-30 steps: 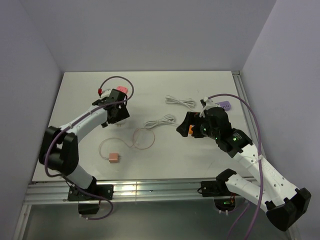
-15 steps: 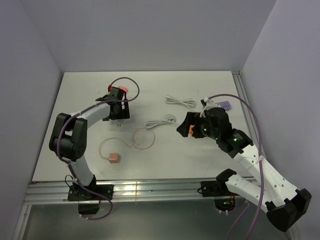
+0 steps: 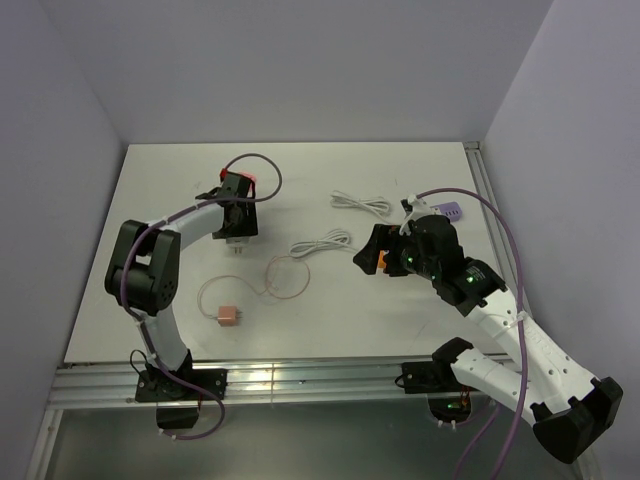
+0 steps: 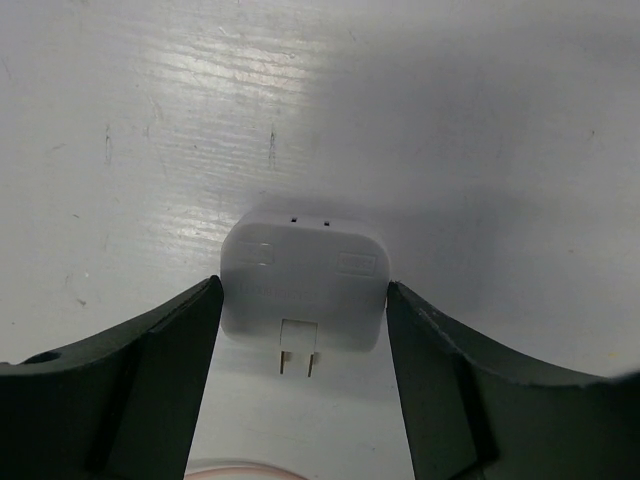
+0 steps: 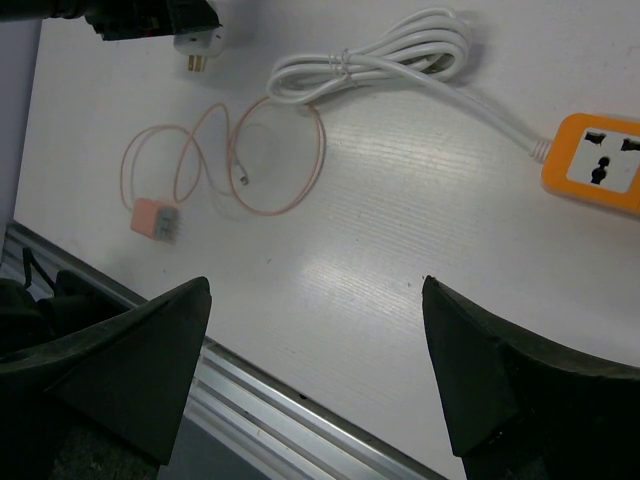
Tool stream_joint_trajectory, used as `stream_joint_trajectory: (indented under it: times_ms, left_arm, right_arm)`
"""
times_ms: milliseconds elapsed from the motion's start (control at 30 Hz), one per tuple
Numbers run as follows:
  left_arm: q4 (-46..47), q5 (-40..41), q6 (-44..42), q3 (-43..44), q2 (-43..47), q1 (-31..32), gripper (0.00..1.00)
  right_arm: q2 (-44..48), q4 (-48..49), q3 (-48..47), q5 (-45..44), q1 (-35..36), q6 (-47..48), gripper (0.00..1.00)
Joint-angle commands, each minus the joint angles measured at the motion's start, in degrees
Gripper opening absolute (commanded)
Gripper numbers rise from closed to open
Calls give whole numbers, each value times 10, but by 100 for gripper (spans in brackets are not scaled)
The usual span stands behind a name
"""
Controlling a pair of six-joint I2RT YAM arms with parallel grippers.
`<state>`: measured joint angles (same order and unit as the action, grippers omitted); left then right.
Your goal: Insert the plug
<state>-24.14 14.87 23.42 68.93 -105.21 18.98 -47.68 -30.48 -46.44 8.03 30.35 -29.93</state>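
Note:
A white plug lies flat on the white table, its two prongs pointing toward the left wrist camera. My left gripper straddles it, with a finger against each side of the body. From above, the left gripper is at the table's back left, the plug just showing under it. The orange socket block of a power strip lies at mid-right on a coiled white cable. My right gripper hovers open over it, holding nothing.
A pink charger with a thin looped cable lies front left. A second white coiled cable and a purple object lie at the back right. The table's metal front rail runs below the right gripper.
The left wrist has swung round and settled over the white plug, and its jaws have narrowed onto the plug's sides. The right arm has not moved.

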Motion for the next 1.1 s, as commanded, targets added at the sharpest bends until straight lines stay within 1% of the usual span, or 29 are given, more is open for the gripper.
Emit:
stream_joint_trajectory:
  times_ms: [0,100,167,300,467,533,567,633,667,733,767,867,900,933,967,1000,1033,1067]
  left_arm:
    - [6,0,1,13,-9,2,72]
    - [3,10,7,9,-11,2,73]
    - [3,17,9,8,-14,2,75]
    - [6,18,12,8,-23,4,76]
    - [8,21,15,6,-28,8,74]
    - [10,19,15,3,-28,8,70]
    - [6,21,16,5,-30,8,61]
    - [1,27,21,8,-25,9,49]
    - [0,27,21,6,-19,10,35]
    - [1,24,23,-4,17,13,21]
    - [-3,21,24,-6,32,13,1]
    - [5,-18,15,-26,106,19,0]
    - [22,-35,5,-41,151,22,0]
    - [32,-74,0,-51,175,28,0]
    - [45,-91,-6,-61,198,33,0]
    - [73,-113,-21,-82,247,40,0]
    - [93,-128,-28,-94,273,58,0]
    - [110,-155,-36,-120,322,68,0]
  right_arm:
    - [11,10,1,-1,-2,9,93]
    - [11,10,0,-2,-2,8,93]
    - [9,11,0,0,-2,8,93]
    - [7,17,2,3,-2,7,93]
    - [5,17,5,4,-2,8,93]
    - [4,17,3,3,-2,8,93]
    - [2,15,2,3,-2,9,93]
    - [1,12,-1,2,-2,8,93]
    - [1,11,-1,2,-2,7,93]
    - [2,11,-4,2,-2,5,93]
    - [1,11,-5,4,-2,5,93]
    - [-13,2,-16,1,-2,11,91]
    - [-17,-1,-23,1,-2,13,90]
    - [-21,-2,-25,1,-2,13,89]
    - [-28,-3,-30,2,-2,11,88]
    - [-30,-2,-38,13,-2,8,86]
    - [-34,1,-43,20,-2,5,83]
    - [-39,3,-46,30,-2,2,82]
